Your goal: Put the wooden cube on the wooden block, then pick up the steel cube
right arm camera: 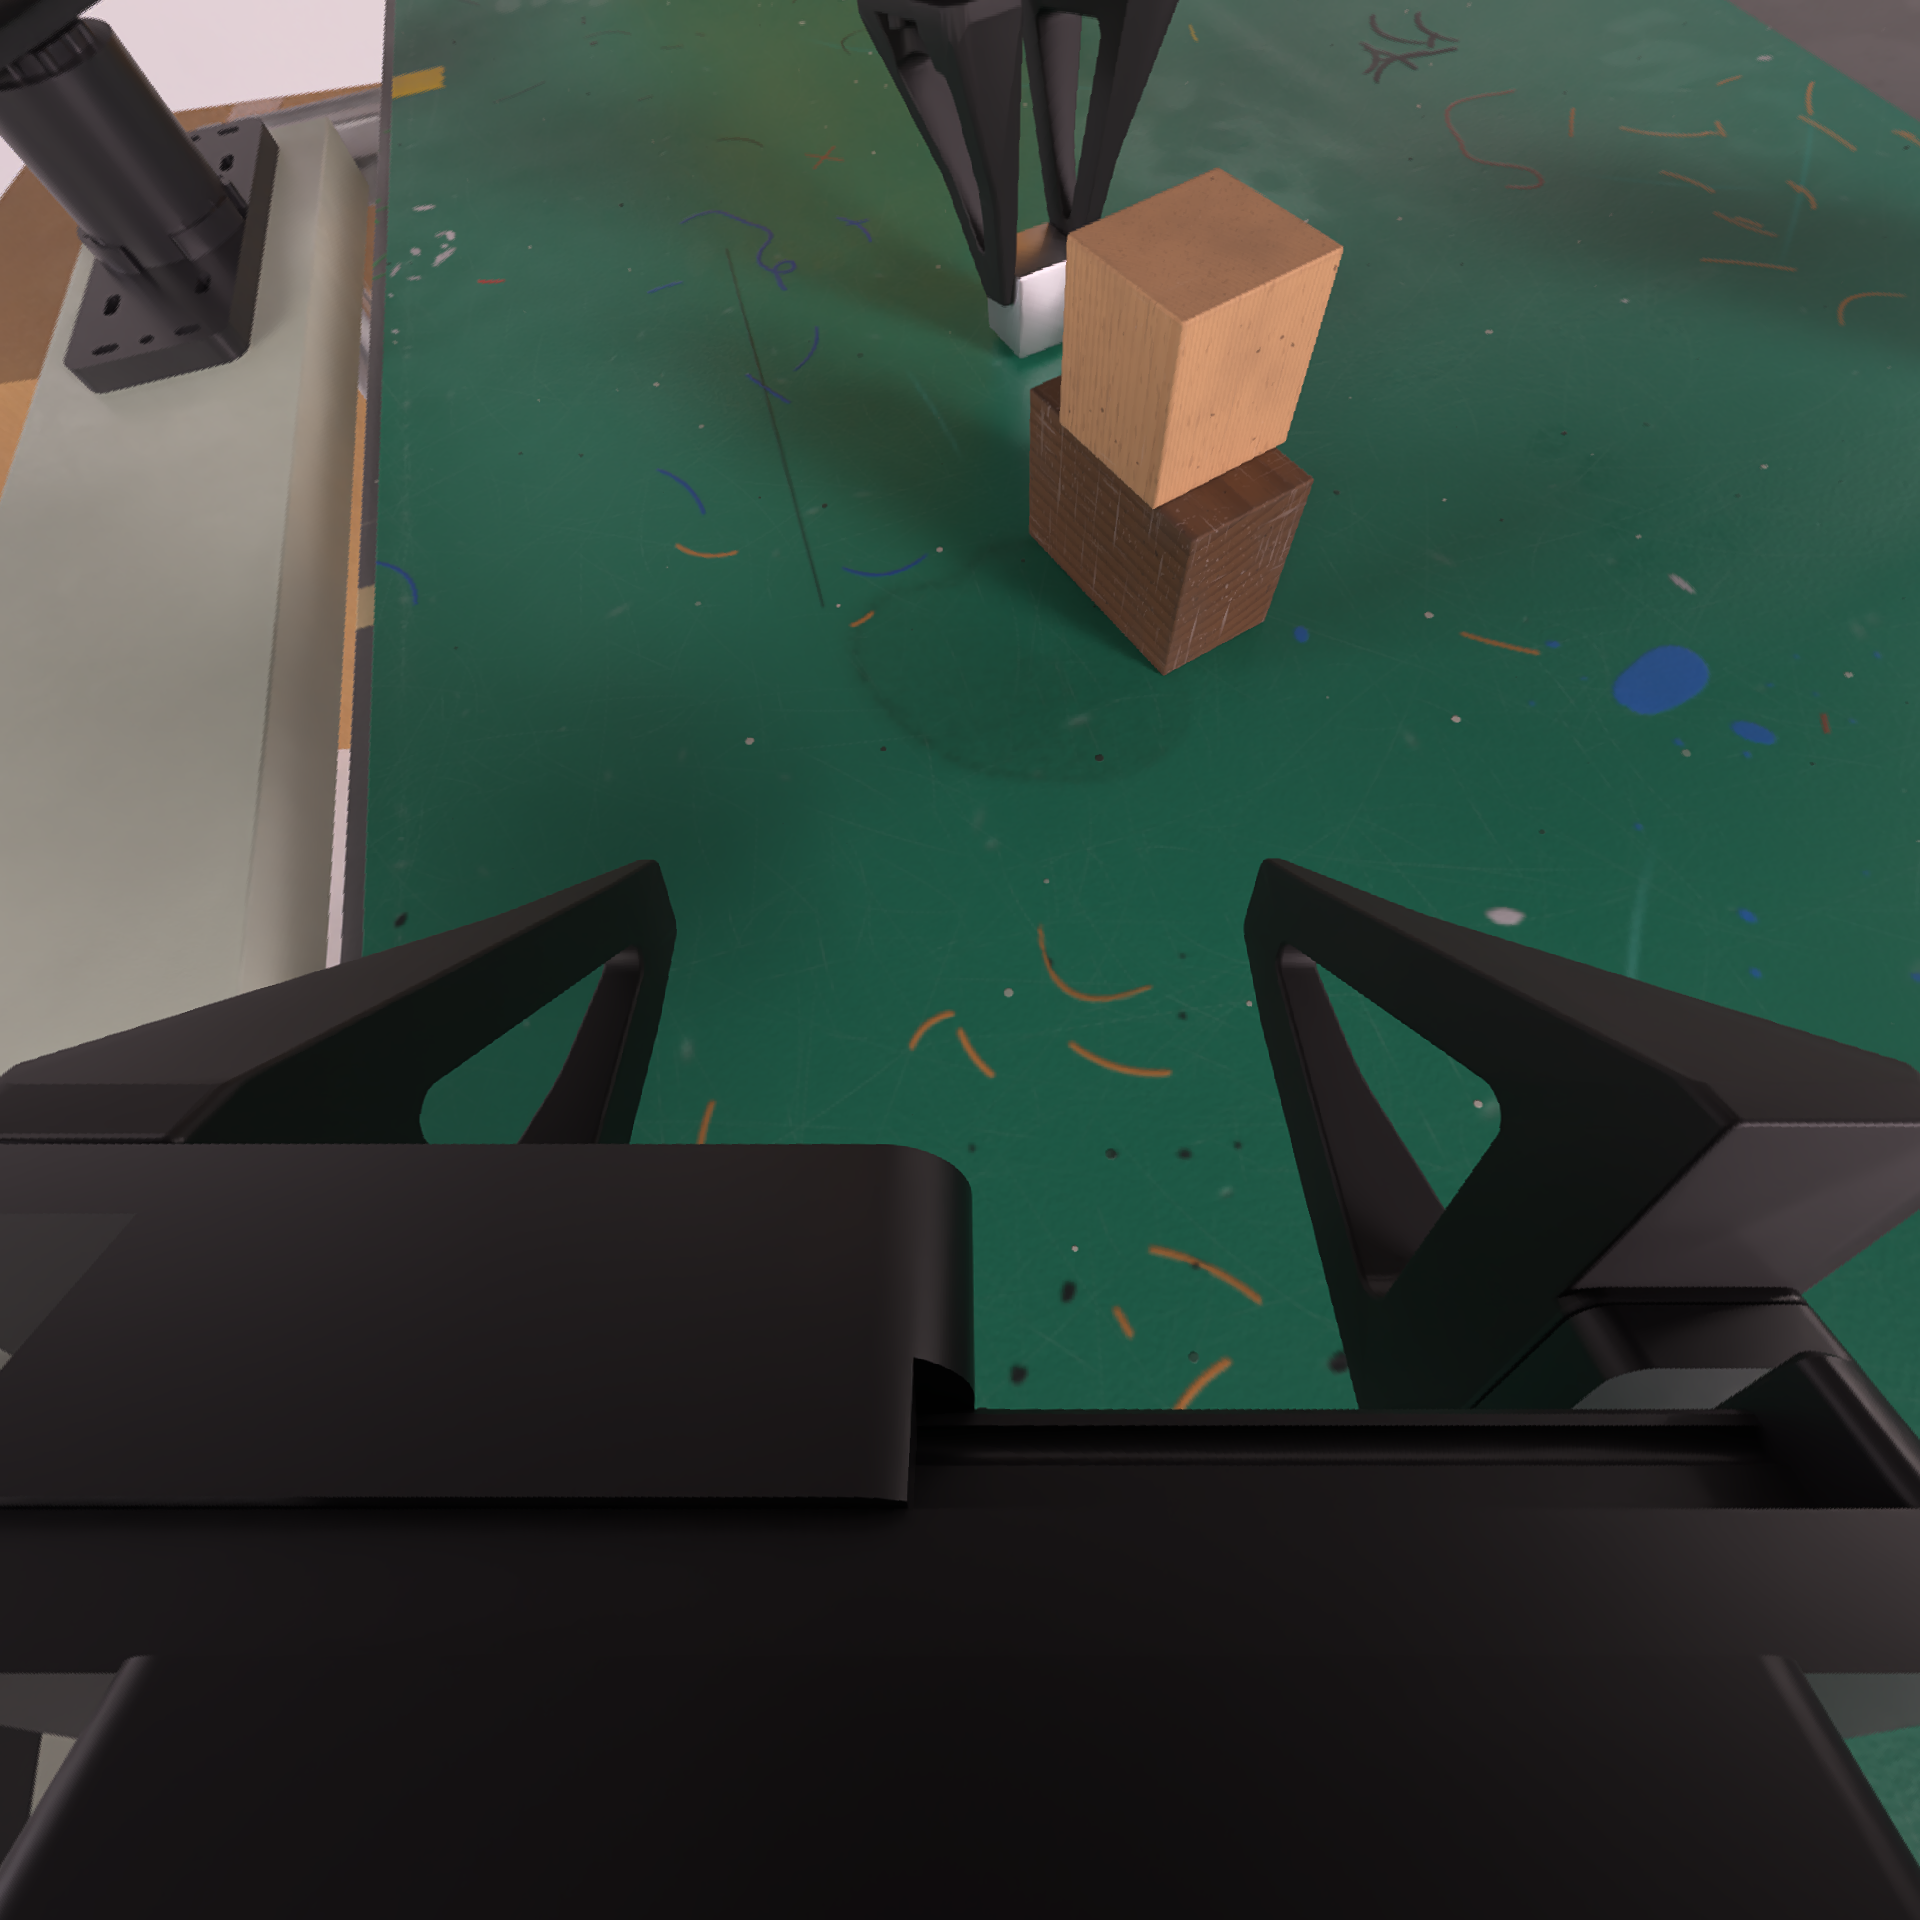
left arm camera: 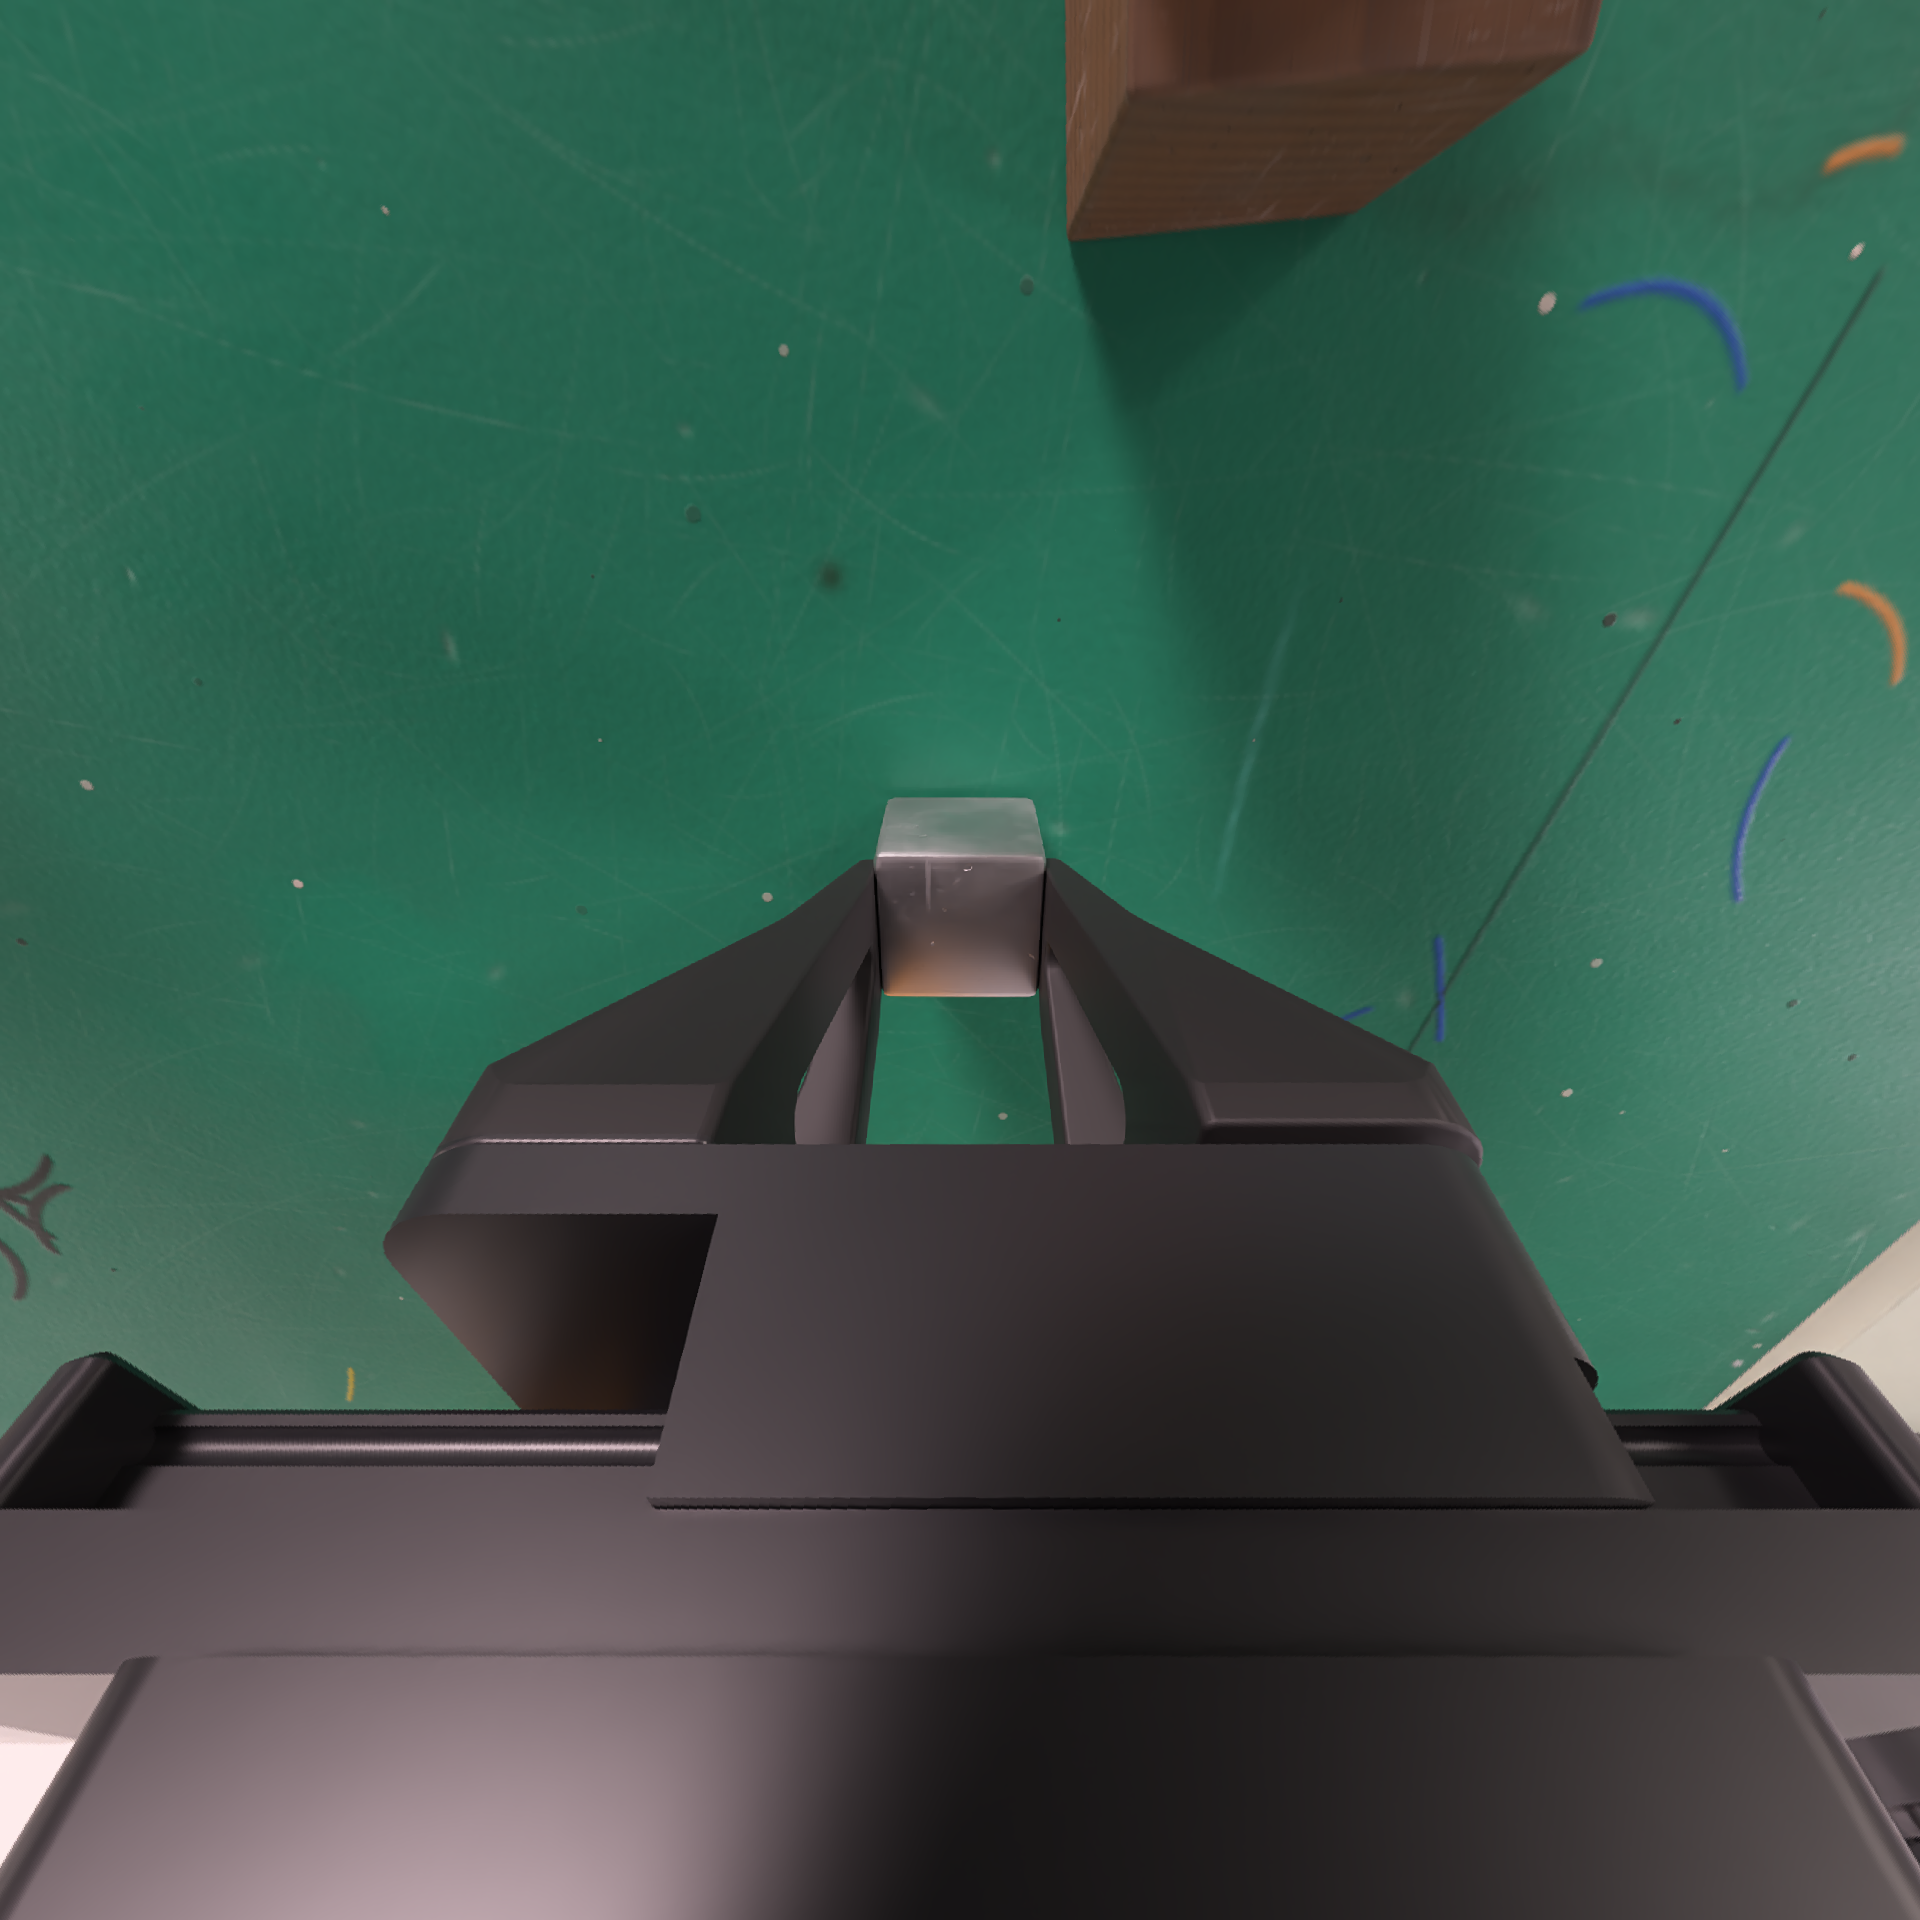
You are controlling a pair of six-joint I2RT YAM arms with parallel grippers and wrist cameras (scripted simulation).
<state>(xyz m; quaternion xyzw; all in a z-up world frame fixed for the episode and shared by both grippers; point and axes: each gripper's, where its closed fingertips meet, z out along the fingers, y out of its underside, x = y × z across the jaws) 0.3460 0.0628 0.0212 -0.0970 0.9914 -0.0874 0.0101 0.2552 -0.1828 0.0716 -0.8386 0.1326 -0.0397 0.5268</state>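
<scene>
My left gripper (left arm camera: pixel 958 896) is shut on the small steel cube (left arm camera: pixel 958 914), which sits between its fingertips close over the green mat. The right wrist view shows that gripper (right arm camera: pixel 1023 281) coming down from above, with the steel cube (right arm camera: pixel 1031 312) at or just above the mat; I cannot tell if it touches. The light wooden cube (right arm camera: pixel 1195 343) rests, slightly turned, on the dark wooden block (right arm camera: pixel 1174 561), right in front of the steel cube. The dark block's lower part (left arm camera: pixel 1299 114) shows at the top of the left wrist view. My right gripper (right arm camera: pixel 961 883) is open and empty, well short of the stack.
The green mat (right arm camera: pixel 623 727) carries paint marks and scratches. Its left edge meets a pale strip (right arm camera: pixel 156 727) that bears a black arm mount (right arm camera: pixel 156 249). The mat's edge shows in the left wrist view (left arm camera: pixel 1849 1309).
</scene>
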